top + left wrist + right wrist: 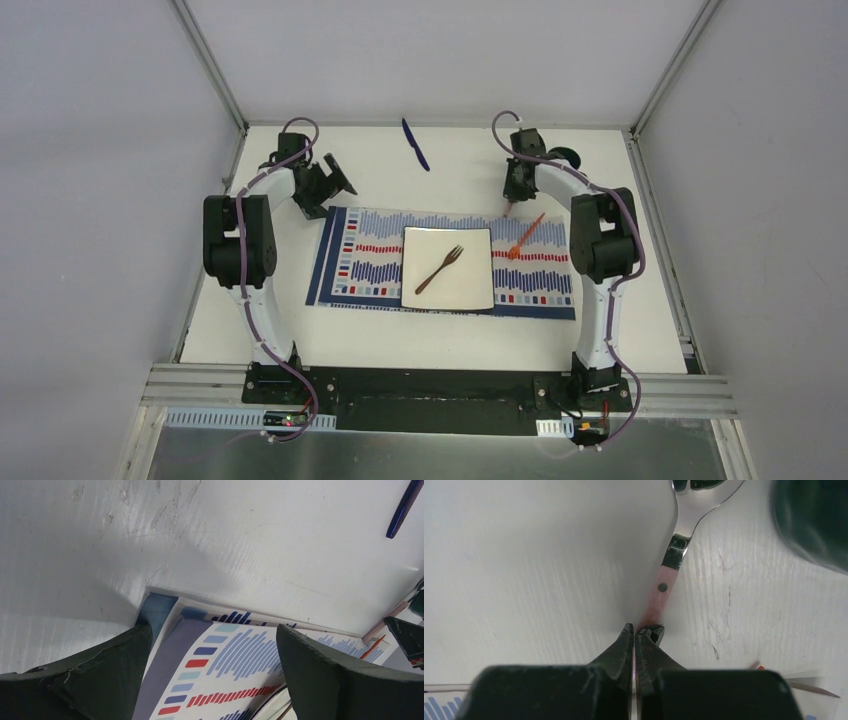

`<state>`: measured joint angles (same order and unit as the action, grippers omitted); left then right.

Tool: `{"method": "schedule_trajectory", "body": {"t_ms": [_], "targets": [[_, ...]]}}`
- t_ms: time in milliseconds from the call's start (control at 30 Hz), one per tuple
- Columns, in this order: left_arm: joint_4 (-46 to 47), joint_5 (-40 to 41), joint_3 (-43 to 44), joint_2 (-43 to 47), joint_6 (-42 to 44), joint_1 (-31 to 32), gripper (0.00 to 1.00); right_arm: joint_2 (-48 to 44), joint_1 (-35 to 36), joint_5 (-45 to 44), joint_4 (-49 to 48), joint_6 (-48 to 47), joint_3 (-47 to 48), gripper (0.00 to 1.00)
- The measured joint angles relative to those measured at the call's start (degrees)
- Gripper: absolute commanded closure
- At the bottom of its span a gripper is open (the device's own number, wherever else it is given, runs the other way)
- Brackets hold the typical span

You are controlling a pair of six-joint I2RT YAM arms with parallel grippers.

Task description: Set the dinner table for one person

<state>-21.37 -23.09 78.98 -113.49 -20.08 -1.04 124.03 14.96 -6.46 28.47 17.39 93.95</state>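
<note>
My right gripper [635, 632] is clenched partway along the handle of the spoon [665, 575], which runs straight ahead; left gripper [212, 640] is wide open.

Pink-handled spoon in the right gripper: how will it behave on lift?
Likely stiff: the spoon has a metal bowl and a riveted handle. The right gripper pinches the handle partway along, so the bowl end may droop or swivel. The handle looks smooth, so it could slip.

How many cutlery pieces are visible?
4: brown fork on square white plate; orange utensil on striped placemat; blue utensil far back on white tabletop; pink-handled steel spoon beyond the placemat.
</note>
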Motion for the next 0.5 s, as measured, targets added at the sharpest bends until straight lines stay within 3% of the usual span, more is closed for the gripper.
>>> {"method": "schedule_trajectory", "body": {"t_ms": [267, 500], "targets": [[0.46, -0.02, -1.03, 1.29, -0.28, 0.37, 0.01, -4.44, 0.39, -1.68, 0.81, -1.09, -4.61, 1.0], [0.52, 0.0, -1.05, 1.53, -0.35, 0.37, 0.01, -1.38, 0.42, -1.49, 1.07, -1.77, 1.79, 1.0]]}}
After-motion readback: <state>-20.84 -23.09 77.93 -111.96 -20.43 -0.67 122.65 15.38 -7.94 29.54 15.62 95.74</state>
